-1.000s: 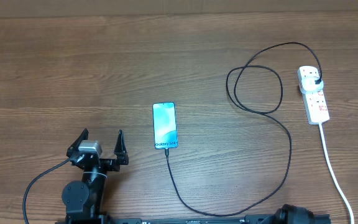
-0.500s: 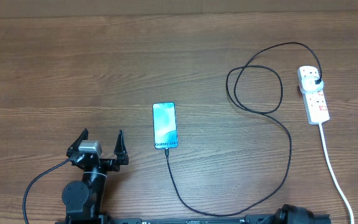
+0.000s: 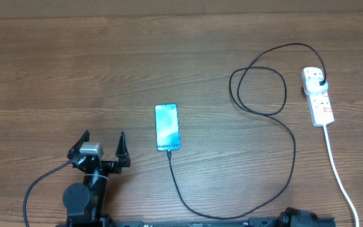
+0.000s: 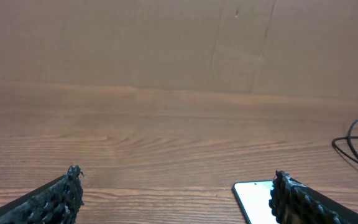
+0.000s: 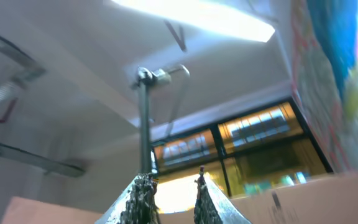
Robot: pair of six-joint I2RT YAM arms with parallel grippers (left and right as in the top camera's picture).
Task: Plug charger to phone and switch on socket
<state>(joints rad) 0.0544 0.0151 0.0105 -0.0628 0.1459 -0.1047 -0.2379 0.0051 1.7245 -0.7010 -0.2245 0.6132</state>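
Two grippers, both mine, both empty. My left gripper (image 3: 103, 137) sits low over the table (image 3: 106, 63) with its fingers spread wide apart and nothing between them. My right gripper (image 5: 173, 186) is out of the overhead shot. Its own camera shows the fingers tipped up at a ceiling light (image 5: 197, 15), with only a narrow gap between them and nothing in it.

The phone (image 3: 167, 126) lies flat just ahead and to the right of my left gripper, screen lit. In the left wrist view one corner of it shows beside the right-hand finger. The black cable (image 3: 293, 154) meets the phone's near end, curves back toward my base, then runs out to the right and loops once. It ends at the plug (image 3: 321, 82), which is seated in the power strip (image 3: 320, 104) far off to my right. From the strip a white cord (image 3: 338, 170) trails back toward my right arm's base.

Progress, as I judge it: the cable looks connected at both the phone and the strip, so that step reads as done. Switching on is the open item. The strip's red switches are too small here to tell on from off. Neither gripper is near the strip, so if that step is left, it means a long reach for the right arm.
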